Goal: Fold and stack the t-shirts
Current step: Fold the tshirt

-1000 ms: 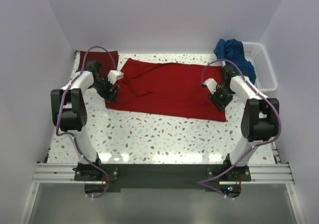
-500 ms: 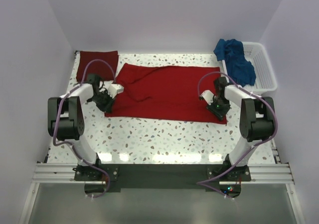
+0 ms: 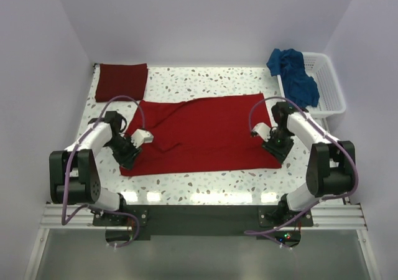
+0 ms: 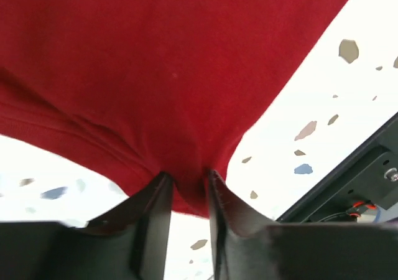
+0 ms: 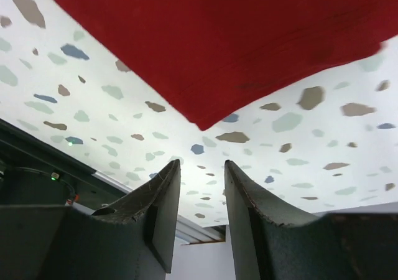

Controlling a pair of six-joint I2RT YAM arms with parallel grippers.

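The left pincer (image 4: 186, 179) is letting go of a fold at the edge of the bright red t-shirt (image 4: 155, 62). The cloth is bunching between its jaws and spreading out ahead of them. The right pincer (image 5: 202, 168) is standing released, jaws apart with nothing between them. A corner of the same shirt is lying just ahead of its tips, not touching them, on the speckled table (image 5: 292, 143). Between the two pincers the shirt is lying spread out, mostly flat. Well beyond the left pincer, at the table's far corner on that side, the maroon t-shirt (image 3: 121, 81) is lying folded. Beyond the right pincer, the blue t-shirt (image 3: 295, 71) is hanging crumpled over the rim of the white basket (image 3: 329, 87).
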